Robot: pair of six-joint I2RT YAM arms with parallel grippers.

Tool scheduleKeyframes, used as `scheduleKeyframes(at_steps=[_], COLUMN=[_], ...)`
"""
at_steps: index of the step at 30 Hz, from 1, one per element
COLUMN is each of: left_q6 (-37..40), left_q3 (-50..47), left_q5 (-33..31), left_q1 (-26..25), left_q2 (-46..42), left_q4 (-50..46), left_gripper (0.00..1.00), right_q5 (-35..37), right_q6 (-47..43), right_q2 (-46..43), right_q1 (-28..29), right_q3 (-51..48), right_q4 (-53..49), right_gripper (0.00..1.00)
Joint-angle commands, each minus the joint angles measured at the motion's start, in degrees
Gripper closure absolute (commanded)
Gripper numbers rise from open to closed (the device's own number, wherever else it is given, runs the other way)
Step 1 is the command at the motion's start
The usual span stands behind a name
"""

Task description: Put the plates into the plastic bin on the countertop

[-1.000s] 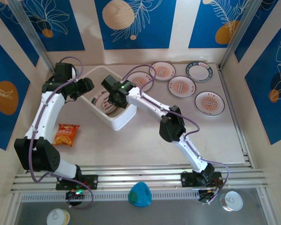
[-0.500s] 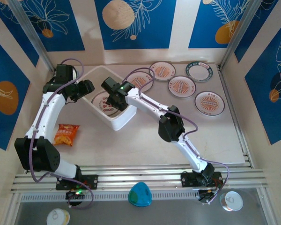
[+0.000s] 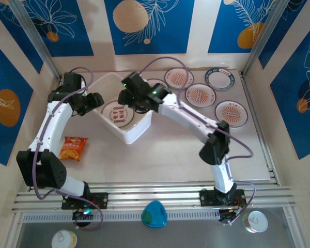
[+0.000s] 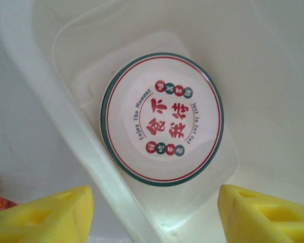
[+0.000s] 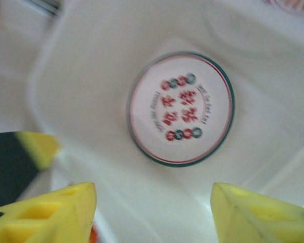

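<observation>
The plastic bin sits at the back left of the countertop. One plate with a green rim and red characters lies flat on its floor, also seen as plate and plate. My right gripper hovers open and empty over the bin. My left gripper is open at the bin's left rim, which runs between the jaws of gripper. Several more plates lie on the countertop at the back right.
An orange snack packet lies left of the bin. Patterned walls close in the back and both sides. Aluminium rails run along the near edge, with a teal object below them.
The right gripper opened and let the plate go into the bin, then pulled up and back. Its elbow swung to the right. The left arm hardly moved.
</observation>
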Motion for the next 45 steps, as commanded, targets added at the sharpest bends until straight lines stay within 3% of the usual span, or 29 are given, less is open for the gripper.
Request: scheduleKeyframes(at_steps=[1, 6, 10, 14, 20, 34, 40, 45], left_q6=[1.3, 0.9, 0.4, 0.3, -0.1, -0.2, -0.1, 0.1], left_q3=[1.2, 1.3, 1.4, 1.3, 1.3, 3.3, 3.3, 3.5], left_q5=[-1.6, -2.9, -3.1, -3.2, -4.0, -4.1, -4.5, -4.7], left_q1=[-0.4, -1.3, -1.8, -2.4, -2.4, -2.4, -2.4, -2.4], left_q2=[1.3, 2.1, 2.5, 3.0, 3.6, 5.0, 5.3, 5.4], left_q4=[-4.0, -4.7, -4.7, -4.7, -6.0, -8.0, -8.5, -8.8], left_gripper=[0.34, 0.34, 0.33, 0.34, 0.34, 0.34, 0.34, 0.34], right_q5=[-0.8, -7.9, -14.4, -17.2, -24.1, -25.2, -21.9, -19.9], right_q6=[-6.3, -9.1, -9.0, -10.3, -10.2, -6.0, -5.7, -5.2], right_q2=[-5.6, -13.4, -13.6, -10.2, -0.8, 20.5, 29.4, 31.4], right_q1=[-3.2, -11.7, -20.1, -25.7, -31.3, -32.9, -32.1, -31.9], right_q3=[-4.5, -15.8, -22.4, -26.7, -23.9, -4.9, 7.6, 9.4], right_q4=[2.3, 5.7, 6.4, 9.5, 12.0, 11.6, 3.7, 1.1], right_gripper=[0.41, 0.43, 0.45, 0.47, 0.49, 0.54, 0.55, 0.58])
